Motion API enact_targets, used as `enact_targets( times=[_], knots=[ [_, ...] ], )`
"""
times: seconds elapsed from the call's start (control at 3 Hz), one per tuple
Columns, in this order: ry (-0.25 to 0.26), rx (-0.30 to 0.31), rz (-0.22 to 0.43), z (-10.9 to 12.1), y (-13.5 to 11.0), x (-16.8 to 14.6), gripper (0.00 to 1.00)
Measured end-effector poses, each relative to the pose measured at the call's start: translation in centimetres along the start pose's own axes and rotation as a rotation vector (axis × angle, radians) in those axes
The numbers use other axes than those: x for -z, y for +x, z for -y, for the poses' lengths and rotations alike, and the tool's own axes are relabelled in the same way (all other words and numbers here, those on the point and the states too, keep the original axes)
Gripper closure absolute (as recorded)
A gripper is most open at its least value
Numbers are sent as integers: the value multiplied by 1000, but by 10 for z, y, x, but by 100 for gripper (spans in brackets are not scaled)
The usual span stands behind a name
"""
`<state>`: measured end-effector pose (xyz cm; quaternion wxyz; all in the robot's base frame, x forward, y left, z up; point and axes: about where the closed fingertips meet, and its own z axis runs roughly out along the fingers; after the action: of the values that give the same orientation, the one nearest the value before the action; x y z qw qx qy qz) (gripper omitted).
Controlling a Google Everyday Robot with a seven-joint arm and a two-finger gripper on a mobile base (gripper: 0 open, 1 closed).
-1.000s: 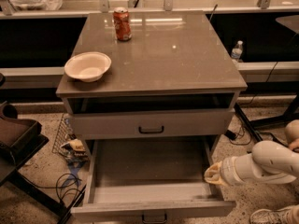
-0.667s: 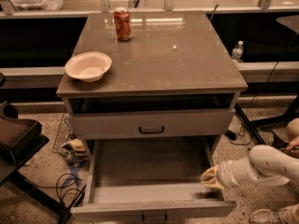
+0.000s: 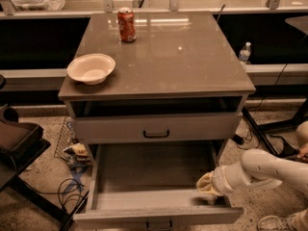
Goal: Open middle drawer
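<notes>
The middle drawer stands pulled out; the hand rests inside its front right corner, grip impossible to tell; a bowl sits at the table's left edge.

Two things on a grey cabinet top.
Carries a white bowl upright near the front left edge and a red can standing toward the back, well apart from it; gripper low at the cabinet's front right, below that top.
</notes>
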<state>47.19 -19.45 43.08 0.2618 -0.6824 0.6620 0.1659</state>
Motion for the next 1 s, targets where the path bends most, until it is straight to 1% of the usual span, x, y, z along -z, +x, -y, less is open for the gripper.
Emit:
enact_targets(
  times=[0.33, 0.67, 1.0],
  knots=[
    [-50, 52, -87, -11, -15, -35, 100],
    [-48, 76, -112, -15, -24, -59, 100],
    [-70, 27, -67, -34, -16, -43, 100]
  ],
)
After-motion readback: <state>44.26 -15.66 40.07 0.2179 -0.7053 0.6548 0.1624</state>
